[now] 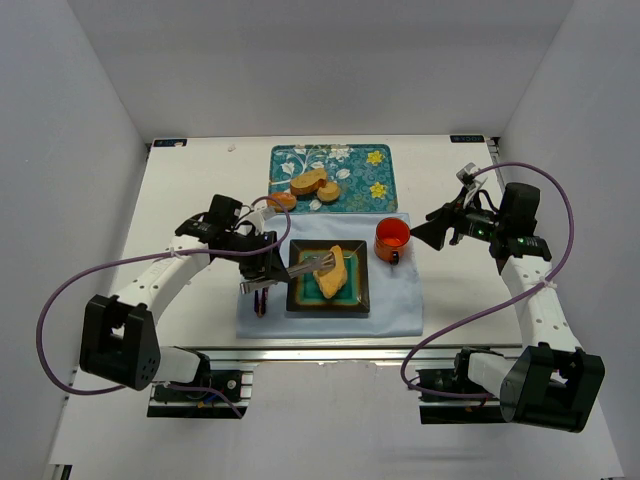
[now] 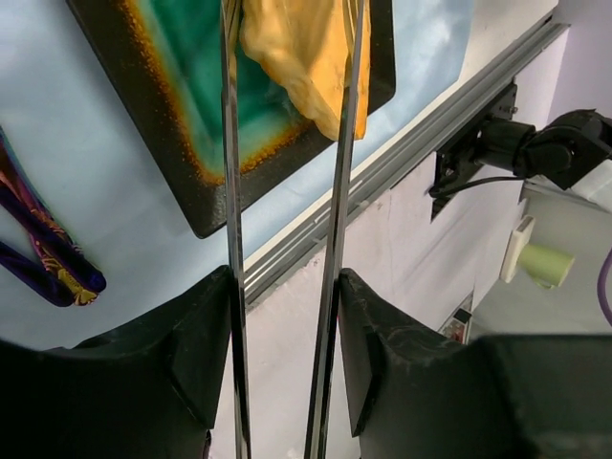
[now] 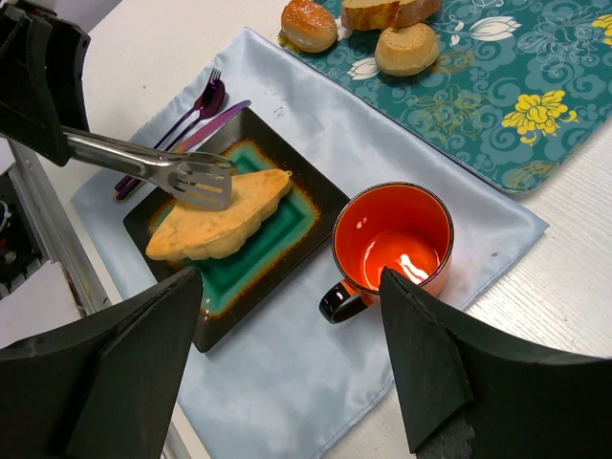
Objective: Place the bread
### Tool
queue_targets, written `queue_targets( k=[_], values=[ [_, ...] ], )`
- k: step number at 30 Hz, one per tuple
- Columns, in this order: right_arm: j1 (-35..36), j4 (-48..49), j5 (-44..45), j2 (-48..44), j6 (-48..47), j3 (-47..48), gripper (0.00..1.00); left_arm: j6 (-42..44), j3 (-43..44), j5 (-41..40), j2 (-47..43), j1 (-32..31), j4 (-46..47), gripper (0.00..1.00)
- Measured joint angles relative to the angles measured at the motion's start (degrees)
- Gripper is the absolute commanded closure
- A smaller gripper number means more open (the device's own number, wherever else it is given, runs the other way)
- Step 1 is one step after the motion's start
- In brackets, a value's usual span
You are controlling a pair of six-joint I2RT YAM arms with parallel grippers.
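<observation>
The bread [image 1: 333, 270], pale golden and almond-shaped, lies on the dark square plate [image 1: 360, 302] with a teal middle. My left gripper [image 1: 262, 262] holds metal tongs [image 1: 315, 263], whose blades sit on either side of the bread. In the left wrist view the tong arms [image 2: 229, 143] run between my fingers [image 2: 285, 287] to the bread [image 2: 296, 57] and plate [image 2: 220, 191]. In the right wrist view a tong blade [image 3: 191, 182] rests on top of the bread [image 3: 215, 225]. My right gripper [image 1: 425, 234] is open and empty, above the cloth by the mug [image 3: 292, 277].
An orange mug [image 1: 392, 238] stands right of the plate on a light blue cloth [image 1: 400, 300]. Purple cutlery [image 1: 260, 296] lies left of the plate. Behind, a teal floral mat [image 1: 370, 185] holds a brown roll [image 1: 308, 183] and two small buns [image 1: 328, 194].
</observation>
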Motion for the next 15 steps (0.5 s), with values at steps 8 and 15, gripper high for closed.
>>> queue_targets(
  k=[8,15],
  values=[
    [0.0,-0.2,0.0,0.0,-0.6,0.0,0.20,-0.1,5.0,-5.8,-1.7,1.9,-2.8,0.51],
    [0.0,-0.2,-0.1,0.0,-0.9,0.0,0.20,-0.8,12.3,-11.7,-3.5,11.3,-1.7,0.65]
  ],
)
